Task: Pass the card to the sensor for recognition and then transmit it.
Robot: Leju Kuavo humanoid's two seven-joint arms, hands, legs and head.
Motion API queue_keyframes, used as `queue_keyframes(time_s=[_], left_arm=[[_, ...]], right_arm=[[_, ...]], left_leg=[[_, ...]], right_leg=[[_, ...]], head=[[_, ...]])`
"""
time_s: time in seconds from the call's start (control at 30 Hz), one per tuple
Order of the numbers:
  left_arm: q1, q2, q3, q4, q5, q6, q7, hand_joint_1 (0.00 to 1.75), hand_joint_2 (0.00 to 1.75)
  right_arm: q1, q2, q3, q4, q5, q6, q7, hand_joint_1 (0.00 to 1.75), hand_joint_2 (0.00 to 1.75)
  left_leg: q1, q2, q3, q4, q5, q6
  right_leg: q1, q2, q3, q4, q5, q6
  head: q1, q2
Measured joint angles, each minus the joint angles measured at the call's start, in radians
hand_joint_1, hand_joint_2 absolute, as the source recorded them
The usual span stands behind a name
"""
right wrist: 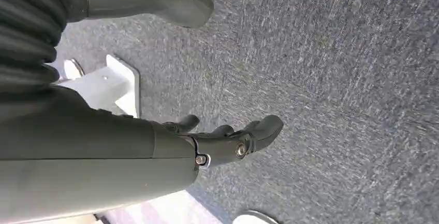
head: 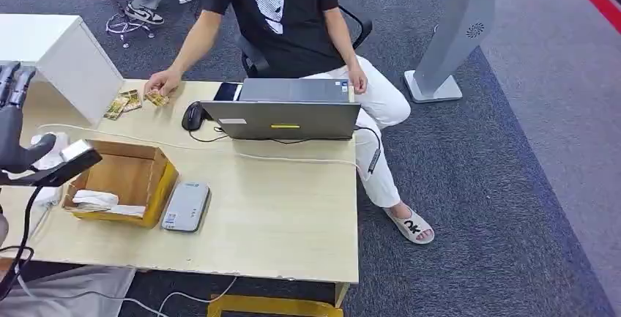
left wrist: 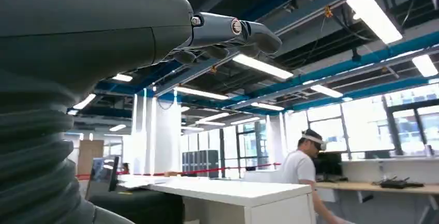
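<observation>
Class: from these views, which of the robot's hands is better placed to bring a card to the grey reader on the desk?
Left, probably. The left hand is raised beside the cardboard box near the reader; the right hand hangs over the carpet.

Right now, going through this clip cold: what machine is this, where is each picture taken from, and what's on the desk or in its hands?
It is a humanoid robot with two arms ending in fingered hands. The head view looks down from its body onto a wooden desk. The other two come from cameras at its wrists.

On the desk lie a cardboard box, a grey card reader, a laptop, a mouse and some cards beside the hand of a seated person.

The left hand is raised at the desk's edge, pinching a flat card. The right hand hangs over grey carpet and holds nothing.
</observation>
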Motion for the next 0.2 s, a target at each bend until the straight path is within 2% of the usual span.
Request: queue_keyframes(time_s=[0.07,0.13,0.2], left_arm=[[0.104,-0.023,0.072,-0.053,0.052,0.055,-0.059,0.0,1.75],[0.2,-0.085,0.162,-0.124,0.104,0.094,-0.141,0.0,1.75],[0.266,-0.13,0.227,-0.169,0.114,0.099,-0.17,0.0,1.75]], right_arm=[[0.005,0.0,0.0,0.003,-0.01,-0.002,0.0,0.0,1.75],[0.009,0.0,-0.001,0.006,-0.022,-0.007,-0.005,0.0,1.75],[0.013,0.0,-0.002,0.008,-0.022,-0.009,-0.006,0.0,1.75]], left_leg=[[0.0,0.001,0.0,0.0,-0.001,0.0],[0.0,0.001,0.0,0.0,-0.002,0.0],[0.0,0.001,-0.001,0.0,-0.002,0.0]], right_leg=[[0.0,0.001,-0.001,0.0,0.0,0.0],[0.0,0.001,-0.001,-0.001,-0.001,0.0],[0.0,0.001,-0.001,-0.001,-0.001,0.0]], head=[[0.0,0.0],[0.0,0.0],[0.001,0.0]])
